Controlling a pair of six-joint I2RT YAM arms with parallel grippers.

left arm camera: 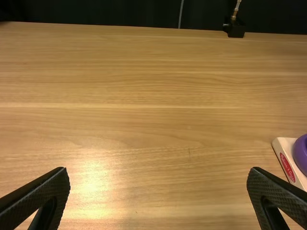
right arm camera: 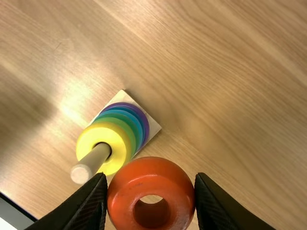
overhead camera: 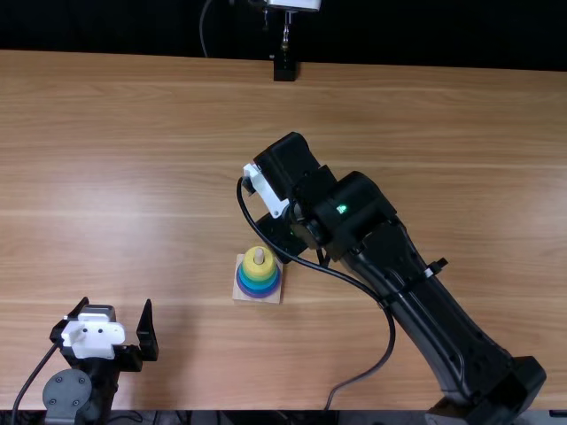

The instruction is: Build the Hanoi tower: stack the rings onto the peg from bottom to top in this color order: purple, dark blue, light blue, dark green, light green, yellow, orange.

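Final step, by my judgement: right gripper (right arm camera: 150,175) clasps orange ring (right arm camera: 173,184); next, centre ring over peg (right arm camera: 92,161), then lower. Left gripper (left arm camera: 159,168) is spread, empty.

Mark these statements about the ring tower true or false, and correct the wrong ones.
1. The right claw grips the orange ring. True.
2. The purple ring is topmost on the peg. False: the yellow ring is on top, the purple ring at the bottom.
3. The peg's tip stands above the yellow ring. True.
4. The left claw is shut. False: it is open, with nothing between its fingers.
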